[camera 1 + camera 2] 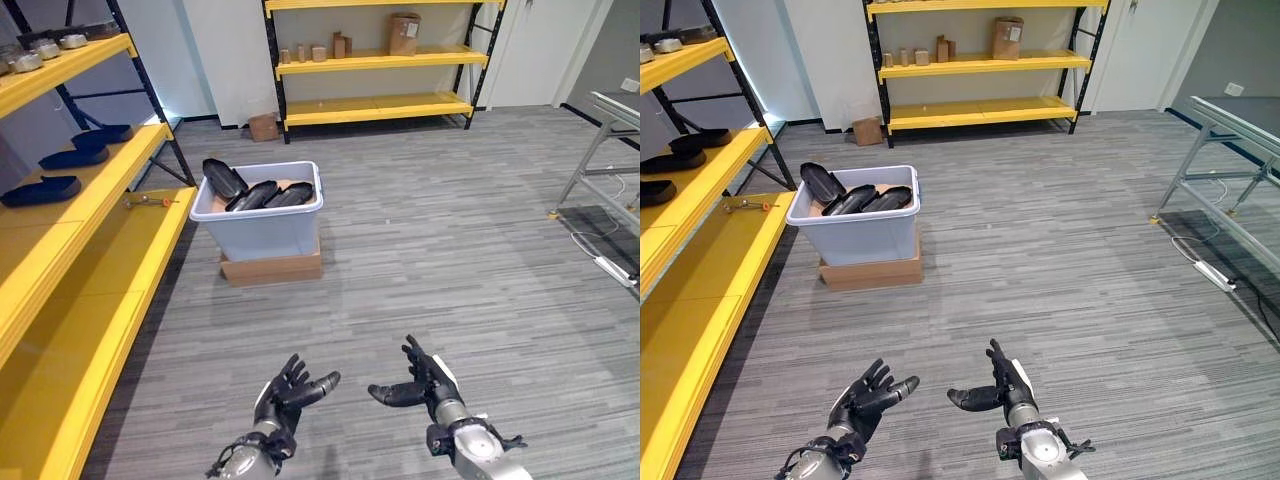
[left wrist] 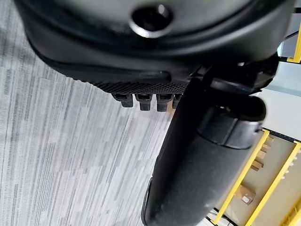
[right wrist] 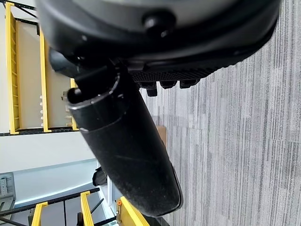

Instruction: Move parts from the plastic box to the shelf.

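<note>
Both hands empty, fingers relaxed: left hand [image 1: 285, 392], right hand [image 1: 425, 385], low over the floor. Black parts [image 1: 258, 193] sit in the plastic box [image 1: 262, 232] on a cardboard base beside the yellow shelf [image 1: 95, 215], well apart from the hands. Best to close in on the box first, then take one top part.

Both silver-grey arms are low and forward, palms turned toward each other, well apart. Dark left hand [image 1: 290, 390]: fingers spread and relaxed, thumb pointing inward, holding nothing. Dark right hand [image 1: 425, 383]: fingers straight, thumb extended toward the left hand, empty.
</note>
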{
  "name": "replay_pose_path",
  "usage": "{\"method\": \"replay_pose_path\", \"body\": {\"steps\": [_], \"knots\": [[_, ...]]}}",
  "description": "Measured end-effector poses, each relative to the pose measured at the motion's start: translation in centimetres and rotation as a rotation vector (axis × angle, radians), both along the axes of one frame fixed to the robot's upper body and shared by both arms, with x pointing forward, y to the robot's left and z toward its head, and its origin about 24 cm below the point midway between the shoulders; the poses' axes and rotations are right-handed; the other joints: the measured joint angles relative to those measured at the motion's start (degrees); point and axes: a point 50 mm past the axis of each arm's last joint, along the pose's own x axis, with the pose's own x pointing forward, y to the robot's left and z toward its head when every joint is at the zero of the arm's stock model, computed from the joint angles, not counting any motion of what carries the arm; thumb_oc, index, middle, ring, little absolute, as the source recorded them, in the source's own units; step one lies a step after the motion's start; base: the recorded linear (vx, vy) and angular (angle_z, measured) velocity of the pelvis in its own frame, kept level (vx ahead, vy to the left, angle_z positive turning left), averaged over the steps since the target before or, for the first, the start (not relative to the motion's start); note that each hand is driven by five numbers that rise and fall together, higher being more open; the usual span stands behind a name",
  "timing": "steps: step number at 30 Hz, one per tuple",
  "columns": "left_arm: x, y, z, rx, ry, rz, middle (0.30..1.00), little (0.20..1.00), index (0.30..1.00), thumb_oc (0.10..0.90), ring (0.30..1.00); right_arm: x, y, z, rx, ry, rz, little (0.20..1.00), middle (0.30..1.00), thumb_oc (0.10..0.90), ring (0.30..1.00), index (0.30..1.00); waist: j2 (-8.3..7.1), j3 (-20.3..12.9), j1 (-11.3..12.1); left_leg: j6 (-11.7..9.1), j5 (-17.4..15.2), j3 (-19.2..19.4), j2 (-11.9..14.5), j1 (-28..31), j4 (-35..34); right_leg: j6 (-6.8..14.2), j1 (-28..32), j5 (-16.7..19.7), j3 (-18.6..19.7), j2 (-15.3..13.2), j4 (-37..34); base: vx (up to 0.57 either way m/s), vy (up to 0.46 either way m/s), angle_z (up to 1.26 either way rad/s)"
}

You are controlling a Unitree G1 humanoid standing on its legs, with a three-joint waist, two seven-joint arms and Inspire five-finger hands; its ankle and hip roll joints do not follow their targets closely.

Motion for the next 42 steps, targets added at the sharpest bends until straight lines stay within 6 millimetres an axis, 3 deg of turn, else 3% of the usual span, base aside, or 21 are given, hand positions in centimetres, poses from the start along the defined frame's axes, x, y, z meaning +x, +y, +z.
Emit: {"method": "replay_pose_path", "body": {"steps": [22,30,33,37,40,41,42], "knots": [[0.0,0.9,0.1,0.008,-0.004,0.043,1.000,1.000,1.000,0.900,1.000,0.1,-0.3,0.1,-0.002,-0.004,-0.010,1.000,1.000,0.900,1.000,1.000,-0.18,0.52,0.09,0.04,-0.08,-0.03,0.05,0.59,0.00,0.04,2.04,1.05,-0.01,0.15,-2.89,0.00,0.003,0.00],[0.5,2.1,0.5,0.000,-0.044,0.143,1.000,1.000,1.000,0.900,1.000,0.1,-0.3,0.1,-0.003,-0.009,-0.010,1.000,1.000,0.900,1.000,1.000,-0.37,1.06,0.37,0.23,-0.18,0.11,0.02,0.69,0.04,0.03,1.57,0.93,0.37,0.18,-1.86,-0.02,0.040,-0.03],[0.9,2.9,0.9,0.012,-0.072,0.176,1.000,1.000,1.000,0.900,1.000,0.1,-0.5,0.1,-0.006,-0.011,-0.013,1.000,1.000,0.900,1.000,1.000,-0.63,3.13,1.04,0.56,-0.39,0.19,-0.06,0.45,0.51,0.01,-0.43,-0.93,0.23,-0.08,1.95,-0.03,0.099,-0.03],[0.6,3.1,0.6,0.022,-0.055,0.192,1.000,1.000,1.000,0.900,1.000,0.2,-0.7,0.2,-0.002,-0.014,-0.013,1.000,1.000,0.900,1.000,1.000,-0.95,4.01,1.79,1.70,-0.55,-0.17,-1.55,-0.36,0.74,0.84,-5.15,-4.67,-0.16,-1.65,12.00,-0.02,0.106,0.06],[1.5,3.0,0.6,0.029,-0.061,0.184,1.000,1.000,1.000,0.900,1.000,0.3,-1.1,0.3,-0.022,-0.030,-0.022,1.000,1.000,0.900,1.000,1.000,-1.07,6.83,1.20,2.51,-0.85,-2.57,-2.33,-0.35,2.60,2.65,-9.29,-5.97,-0.88,-3.14,25.08,0.01,0.032,0.47],[1.8,3.2,0.8,0.036,-0.073,0.184,1.000,1.000,1.000,0.900,1.000,-0.3,-1.3,-0.1,-0.025,-0.011,-0.030,1.000,1.000,0.900,1.000,1.000,-1.89,7.13,1.19,3.24,-1.70,-4.57,-3.01,-0.35,3.50,3.01,-12.35,-6.89,-0.93,-4.05,30.66,0.07,0.027,0.73],[1.9,3.3,0.9,0.044,-0.082,0.185,1.000,1.000,1.000,0.900,1.000,-0.3,-1.2,-0.1,-0.021,-0.010,-0.029,1.000,1.000,0.900,1.000,1.000,-2.60,7.35,1.32,3.46,-1.67,-5.10,-3.27,-0.60,3.82,2.80,-13.07,-7.32,-0.20,-4.20,31.96,0.09,0.019,0.54]]}}
